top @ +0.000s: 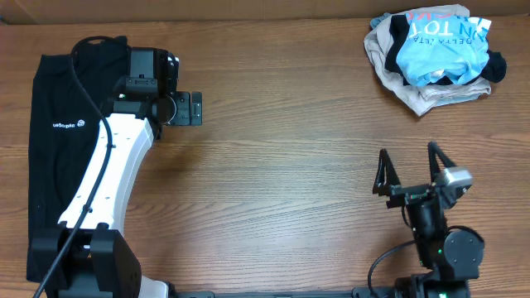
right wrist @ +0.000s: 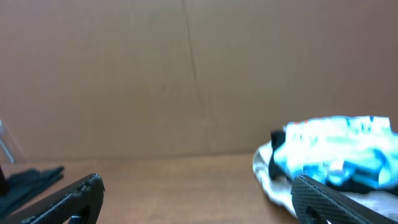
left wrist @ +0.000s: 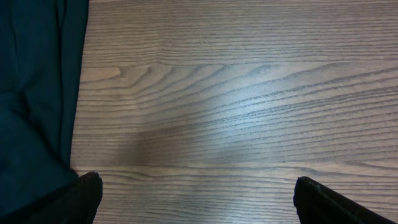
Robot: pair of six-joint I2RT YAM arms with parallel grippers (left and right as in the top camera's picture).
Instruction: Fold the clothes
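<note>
Seen from overhead, the left gripper (top: 189, 108) hangs over the bare wooden table (top: 281, 165), jaws spread wide and empty. The long black garment (top: 50, 165) lies flat to its left, partly under the arm, its small white logo (top: 64, 125) facing up. The right gripper (top: 407, 157) is also wide open and holds nothing. The light blue T-shirt (top: 439, 50) sits crumpled on a beige cloth (top: 431, 95) well ahead of it and slightly right. In the left wrist view, both fingertips (left wrist: 81, 199) stand far apart above wood grain, with the black garment (left wrist: 31, 93) ahead on the left. In the right wrist view, the open fingers (right wrist: 329, 199) frame the blurred T-shirt (right wrist: 336, 155) ahead to the right, before a brown wall (right wrist: 186, 74).
</note>
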